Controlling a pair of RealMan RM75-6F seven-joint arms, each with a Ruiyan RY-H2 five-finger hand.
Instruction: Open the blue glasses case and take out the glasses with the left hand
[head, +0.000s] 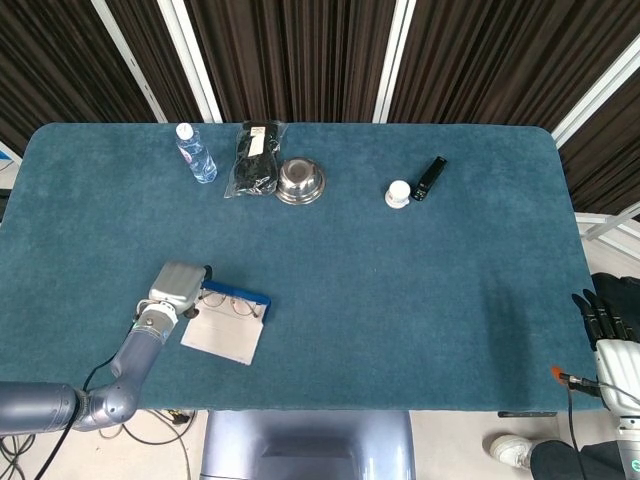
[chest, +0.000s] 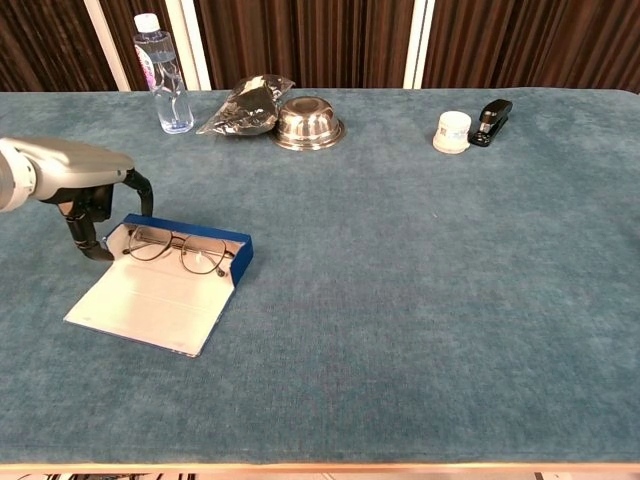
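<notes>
— Where's the case?

— The blue glasses case (chest: 160, 290) lies open near the front-left corner of the tabletop (chest: 400, 300), pale lid flap flat on the cloth toward the front edge, blue tray wall on the far side.

— And the glasses?

— The glasses (chest: 178, 250) sit inside, leaning against that blue wall, both round lenses showing.

— Your left hand?

— My left hand (chest: 85, 205) is at the case's left end, dark fingers (chest: 90, 240) curled downward just beside the corner. I cannot tell whether they touch the case or grip anything.

— Your right hand?

— My right hand (head: 612, 320) hangs off the tabletop past the front-right corner, fingers straight, together and holding nothing.

— What else is there?

— Along the back edge: a water bottle (chest: 162, 75), a black bag (chest: 243, 105), a steel bowl (chest: 307, 122), a white cap (chest: 452, 132) and a black stapler (chest: 492, 120).
</notes>
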